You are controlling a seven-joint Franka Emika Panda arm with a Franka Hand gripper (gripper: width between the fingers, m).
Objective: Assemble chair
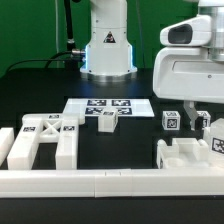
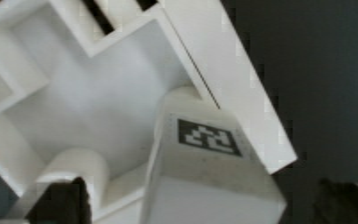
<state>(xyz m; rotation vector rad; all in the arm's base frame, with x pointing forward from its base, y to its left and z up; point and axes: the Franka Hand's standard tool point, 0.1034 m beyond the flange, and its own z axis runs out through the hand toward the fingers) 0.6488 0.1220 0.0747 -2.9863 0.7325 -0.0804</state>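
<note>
The end effector (image 2: pixel 190 200) is open, and a dark gap shows between one finger (image 2: pixel 60 192) and the tagged square leg (image 2: pixel 208 140) between its jaws. The leg touches a larger white chair piece (image 2: pixel 140 90) just beyond. An X-braced frame (image 1: pixel 45 140) lies well apart on the surface (image 1: pixel 40 95).

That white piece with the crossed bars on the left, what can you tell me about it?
The X-braced frame is blocky, matte white, plastic-looking: thick bars joined by a cross brace, black-and-white square tags on top. It lies flat on the dark table at the exterior view's left, just behind the border rail; nothing holds it.
</note>
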